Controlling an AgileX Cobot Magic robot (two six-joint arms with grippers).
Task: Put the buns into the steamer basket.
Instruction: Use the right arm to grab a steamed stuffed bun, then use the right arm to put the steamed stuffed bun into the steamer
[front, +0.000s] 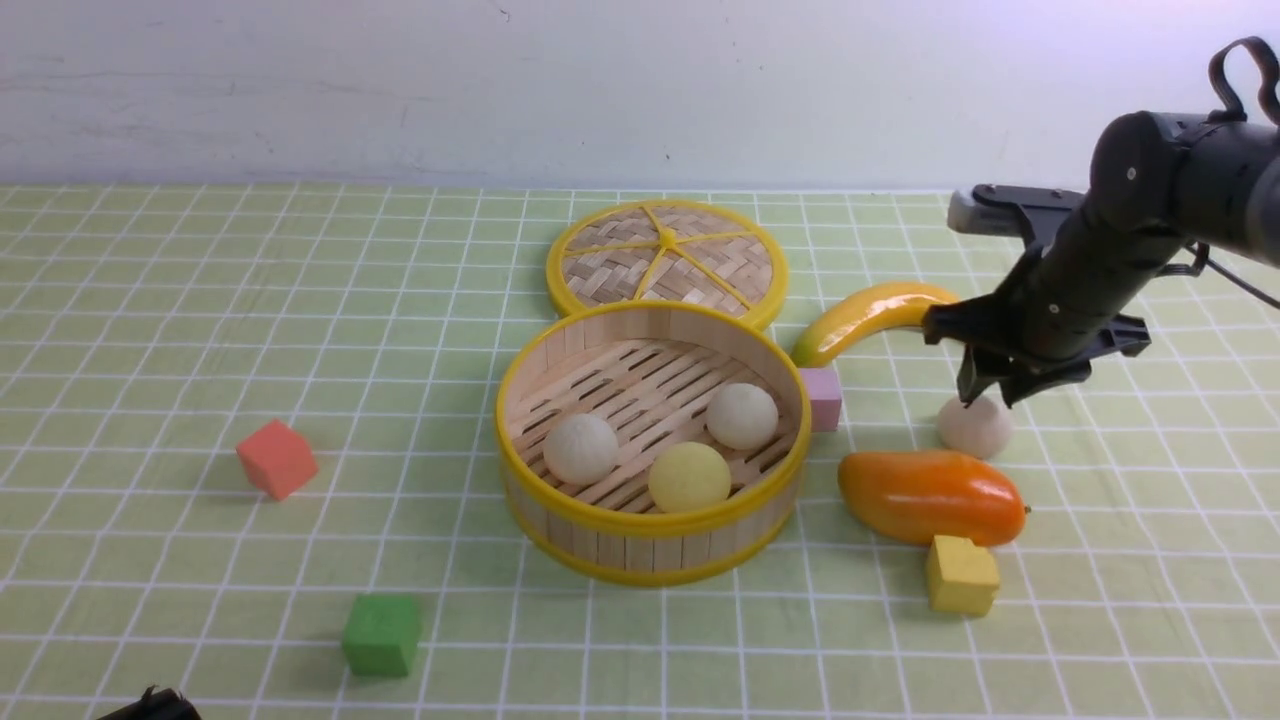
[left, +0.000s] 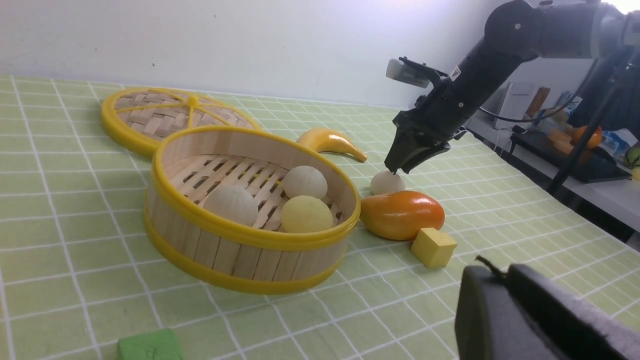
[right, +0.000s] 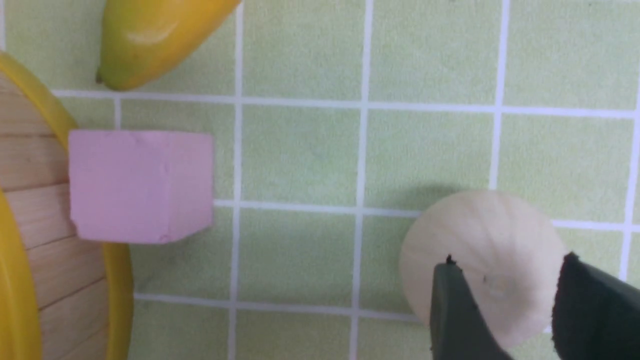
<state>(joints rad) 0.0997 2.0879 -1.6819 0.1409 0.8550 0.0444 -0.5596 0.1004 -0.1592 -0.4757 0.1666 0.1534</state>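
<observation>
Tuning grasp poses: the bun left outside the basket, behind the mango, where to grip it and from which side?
Grip the bun across its widest middle, from straight above. It is a round dome on the cloth, the mango lies close on its near side, and the right gripper hangs over it.

Lid (front: 665, 262), banana (front: 870, 315), mango (front: 930, 497), pink cube (front: 824, 398)
</observation>
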